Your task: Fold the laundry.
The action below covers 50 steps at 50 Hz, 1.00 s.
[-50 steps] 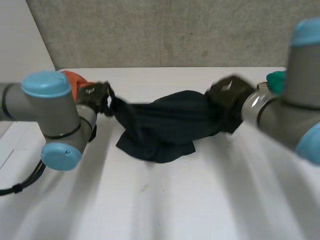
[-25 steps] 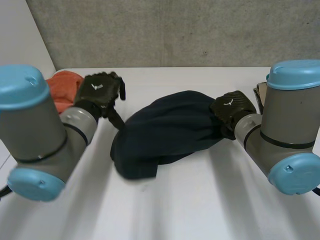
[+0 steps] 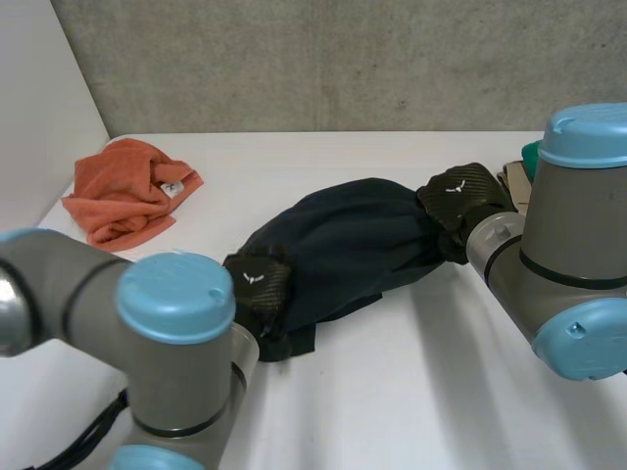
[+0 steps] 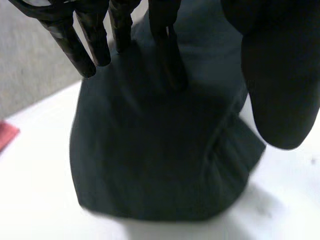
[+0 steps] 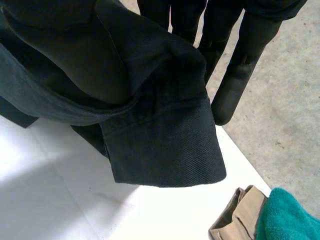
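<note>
A white table (image 3: 392,392) stands against a grey concrete wall (image 3: 343,59), with a plain white panel (image 3: 39,117) along its left edge. Near the table's far left corner lies a crumpled orange cloth (image 3: 122,201), a small white tag (image 3: 172,188) showing on its right side. At the right edge, toward the far right corner, a teal cloth (image 5: 292,215) lies touching a folded beige cloth (image 5: 240,215), the beige one nearer the table's middle.
</note>
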Each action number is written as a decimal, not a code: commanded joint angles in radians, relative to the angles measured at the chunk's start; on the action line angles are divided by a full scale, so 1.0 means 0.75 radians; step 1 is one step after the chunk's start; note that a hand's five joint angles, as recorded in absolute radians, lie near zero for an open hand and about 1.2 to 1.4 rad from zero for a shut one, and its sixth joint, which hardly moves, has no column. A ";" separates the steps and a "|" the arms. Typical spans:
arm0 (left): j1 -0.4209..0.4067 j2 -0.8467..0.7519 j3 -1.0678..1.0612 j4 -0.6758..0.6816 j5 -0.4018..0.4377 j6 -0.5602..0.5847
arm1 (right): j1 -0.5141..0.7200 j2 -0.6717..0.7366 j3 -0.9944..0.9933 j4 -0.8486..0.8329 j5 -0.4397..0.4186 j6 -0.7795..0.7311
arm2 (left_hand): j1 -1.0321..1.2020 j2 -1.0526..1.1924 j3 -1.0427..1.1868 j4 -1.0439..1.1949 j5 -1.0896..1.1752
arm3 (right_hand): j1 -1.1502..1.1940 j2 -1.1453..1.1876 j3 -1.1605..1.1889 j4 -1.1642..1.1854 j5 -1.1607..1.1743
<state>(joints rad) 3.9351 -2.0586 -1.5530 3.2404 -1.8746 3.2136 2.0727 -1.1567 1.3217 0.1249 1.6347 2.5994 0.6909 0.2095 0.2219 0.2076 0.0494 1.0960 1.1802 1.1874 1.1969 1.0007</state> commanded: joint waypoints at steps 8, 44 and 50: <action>0.132 -0.186 0.166 0.193 -0.084 0.053 | -0.019 -0.057 0.021 0.011 -0.001 0.085 | 0.941 1.582 1.566 1.585 1.563 | 0.400 0.288 0.279 0.266 0.295; 0.554 0.557 0.745 -0.085 0.387 -0.194 | -0.146 -0.467 -0.333 -0.269 -0.181 0.525 | 0.941 1.582 1.566 1.585 1.563 | 0.400 0.288 0.279 0.266 0.295; 0.554 0.228 0.872 -0.052 0.370 -0.164 | -0.082 -0.240 -0.363 -0.277 -0.141 0.520 | 0.941 1.582 1.566 1.585 1.563 | 0.400 0.288 0.279 0.266 0.295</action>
<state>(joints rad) 4.3511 -1.6620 -0.9846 3.1871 -1.5888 3.0718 1.9701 -1.4837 1.0659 -0.0818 1.5050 2.9969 1.1728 1.1986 1.1889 1.1950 0.9715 1.0952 1.1802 1.1874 1.1985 1.0006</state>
